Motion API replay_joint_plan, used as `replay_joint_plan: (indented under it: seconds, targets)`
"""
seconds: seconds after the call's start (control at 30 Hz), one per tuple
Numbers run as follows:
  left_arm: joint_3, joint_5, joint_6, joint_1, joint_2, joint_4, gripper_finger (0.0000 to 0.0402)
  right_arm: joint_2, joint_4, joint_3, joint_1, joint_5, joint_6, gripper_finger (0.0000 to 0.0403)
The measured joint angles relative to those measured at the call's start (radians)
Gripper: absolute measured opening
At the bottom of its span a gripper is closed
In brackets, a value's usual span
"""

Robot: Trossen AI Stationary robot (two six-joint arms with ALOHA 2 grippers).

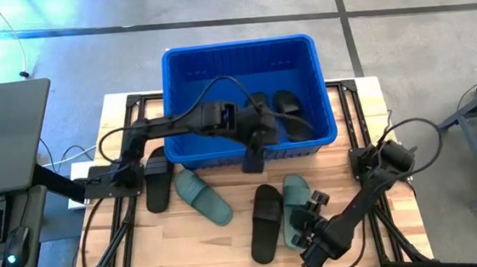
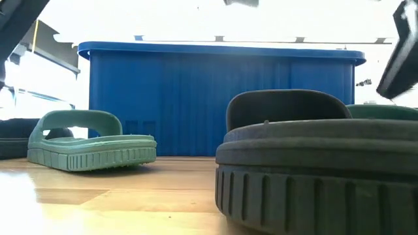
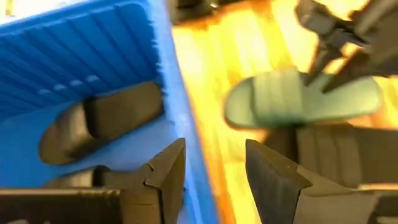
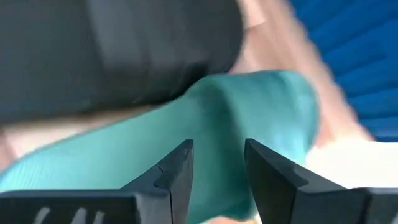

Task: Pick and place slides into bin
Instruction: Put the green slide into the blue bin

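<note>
The blue bin (image 1: 241, 52) stands at the table's far middle, with two black slides (image 1: 287, 104) (image 3: 102, 121) on its floor. My left gripper (image 3: 214, 171) (image 1: 252, 154) hangs open and empty over the bin's near wall (image 3: 180, 106). On the table lie a black slide (image 1: 157, 178), a green slide (image 1: 202, 196), another black slide (image 1: 267, 221) and a second green slide (image 1: 295, 206). My right gripper (image 4: 217, 165) (image 1: 306, 232) is open, low over the near part of that second green slide (image 4: 249, 118). My right gripper's open fingers (image 4: 177, 171) stand slanting down over the green slide's strap (image 4: 217, 106). I cannot tell whether they touch it.
A laptop and a keyboard (image 1: 0, 144) sit on a stand off the table's left edge. Bare wood (image 1: 188, 248) shows along the table's near left. In the low view the black slide (image 2: 313, 170) fills the foreground in front of the bin (image 2: 222, 98).
</note>
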Motion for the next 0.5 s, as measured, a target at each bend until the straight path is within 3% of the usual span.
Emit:
replay_joint_plan:
  seconds: [0.33, 0.5]
  targets:
    - [-0.001, -0.001, -0.019, -0.132, -0.01, -0.114, 0.015, 0.071, -0.08, 0.0, -0.03, -0.005, -0.064, 0.0133]
    - [-0.001, -0.002, -0.072, -0.18, -0.01, -0.117, 0.015, 0.071, -0.079, 0.001, -0.036, 0.045, -0.064, 0.0133]
